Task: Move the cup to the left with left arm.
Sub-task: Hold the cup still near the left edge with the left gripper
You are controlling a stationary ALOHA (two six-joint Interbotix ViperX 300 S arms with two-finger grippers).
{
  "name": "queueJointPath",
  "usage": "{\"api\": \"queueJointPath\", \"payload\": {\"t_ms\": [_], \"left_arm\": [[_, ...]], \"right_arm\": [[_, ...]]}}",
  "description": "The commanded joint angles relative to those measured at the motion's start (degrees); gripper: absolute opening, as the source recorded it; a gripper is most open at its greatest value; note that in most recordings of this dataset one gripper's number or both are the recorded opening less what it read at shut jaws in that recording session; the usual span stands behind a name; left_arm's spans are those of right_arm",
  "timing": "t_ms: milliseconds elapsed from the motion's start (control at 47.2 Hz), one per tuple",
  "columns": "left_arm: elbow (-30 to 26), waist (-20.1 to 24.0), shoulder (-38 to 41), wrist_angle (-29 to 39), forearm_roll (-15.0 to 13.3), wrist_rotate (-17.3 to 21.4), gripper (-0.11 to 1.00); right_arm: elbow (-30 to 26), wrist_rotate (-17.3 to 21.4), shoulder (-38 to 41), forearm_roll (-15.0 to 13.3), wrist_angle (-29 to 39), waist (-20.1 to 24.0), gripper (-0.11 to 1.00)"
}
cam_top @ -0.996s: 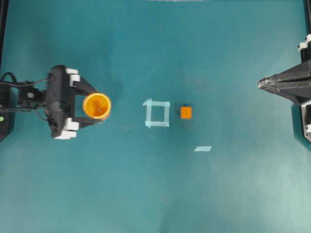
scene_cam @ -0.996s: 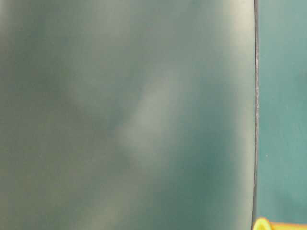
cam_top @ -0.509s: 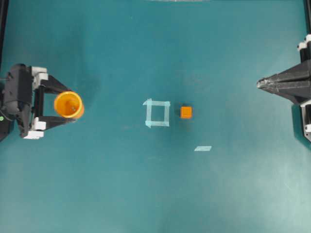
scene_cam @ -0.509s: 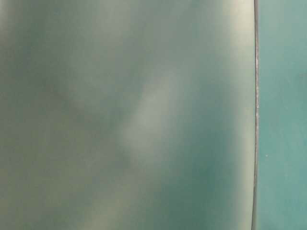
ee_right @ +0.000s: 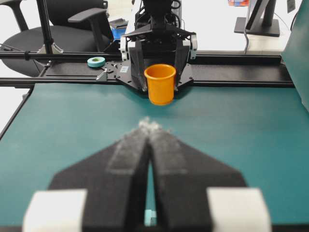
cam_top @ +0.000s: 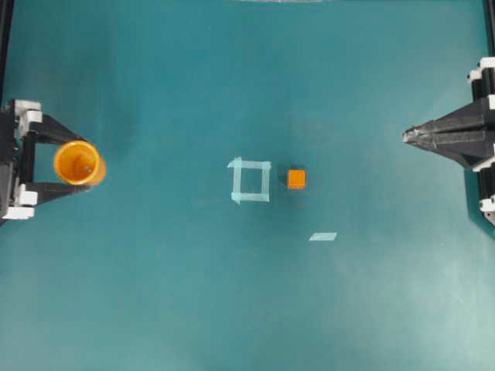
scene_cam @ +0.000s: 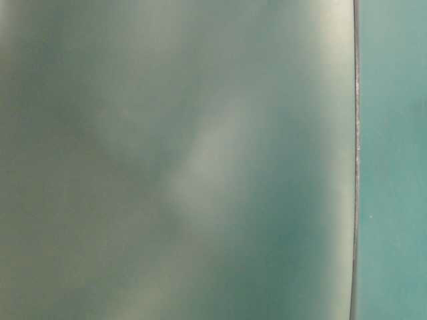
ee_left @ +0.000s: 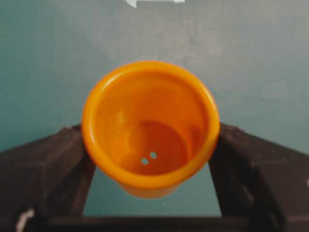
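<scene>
Cup clamped between left gripper fingers, carried further left from tape square than a second ago; transfer judged nearly done, release pending.

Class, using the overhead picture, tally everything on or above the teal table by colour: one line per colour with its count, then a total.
Orange: 2, the round orange plastic cup and the small orange cube
Pale blue: 2, the tape square outline and the loose tape strip
Black: 2, the left gripper and the right gripper
Total: 6
</scene>
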Motion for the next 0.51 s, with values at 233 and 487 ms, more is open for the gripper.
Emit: {"api": "queueJointPath", "payload": {"t_ms": [233, 487], "left_arm": [[0.18, -0.62, -0.79, -0.18, 0.18, 0.09, 0.71], [0.18, -2.29, -0.79, 0.0, 0.18, 0.09, 0.71]], "right_arm": [[-2.55, 0.09, 0.62, 0.09, -0.26, 0.0, 0.0], [-2.55, 0.09, 0.62, 0.09, -0.26, 0.0, 0.0]]}}
